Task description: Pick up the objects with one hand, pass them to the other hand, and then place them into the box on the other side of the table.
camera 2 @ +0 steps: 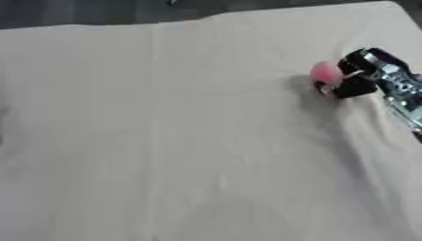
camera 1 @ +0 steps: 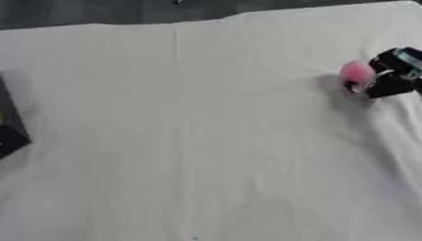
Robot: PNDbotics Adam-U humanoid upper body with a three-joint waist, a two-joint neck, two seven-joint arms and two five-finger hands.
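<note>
Only leftward: dark box [camera 1: 12, 136] edge.

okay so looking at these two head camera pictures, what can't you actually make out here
- Pink round object: blurred in both views, so its kind is unclear.
- Right hand: fingers curled on the pink object; arm cut by the right edge.
- Dark shape: cut by the left edge, left eye view; possibly the box.
- Left hand: in neither view.
</note>
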